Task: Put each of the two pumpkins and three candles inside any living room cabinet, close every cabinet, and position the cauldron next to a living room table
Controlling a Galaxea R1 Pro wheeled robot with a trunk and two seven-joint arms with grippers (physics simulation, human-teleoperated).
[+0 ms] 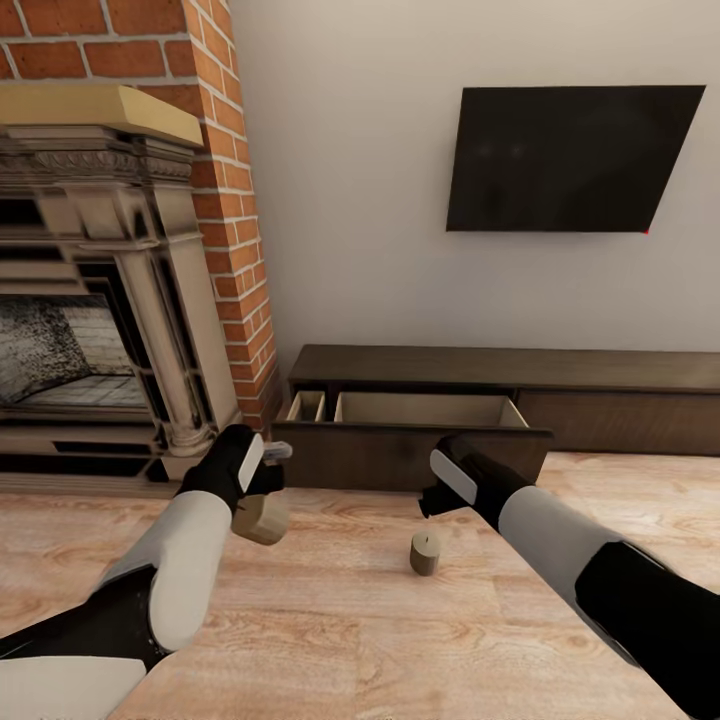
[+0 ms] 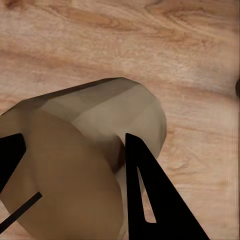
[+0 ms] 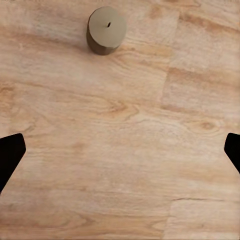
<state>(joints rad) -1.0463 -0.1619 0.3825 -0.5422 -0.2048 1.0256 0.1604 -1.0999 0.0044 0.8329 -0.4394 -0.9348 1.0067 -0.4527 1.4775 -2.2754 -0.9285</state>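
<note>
I had one candle (image 1: 262,518) clamped in left gripper (image 2: 75,185); right gripper (image 3: 120,150) spread empty above second candle (image 1: 425,553). Next: put held candle in open cabinet (image 1: 420,410) drawer.

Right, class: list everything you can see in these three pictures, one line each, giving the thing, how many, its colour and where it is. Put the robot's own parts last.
candle on the floor: one, grey-beige, upright on the wood floor in front of the cabinet, below the right gripper.
held candle: one, grey-beige, tilted, in the left gripper.
cabinet: one, dark brown, low against the wall.
open drawer: one, pale beige inside, pulled out at the cabinet's left end.
fireplace: one, beige, ornate, left of the cabinet.
brick column: one, red, behind the fireplace.
television: one, black, on the wall.
floor: light wood.
left gripper: black, shut on the held candle.
right gripper: black, open above the floor.
</note>
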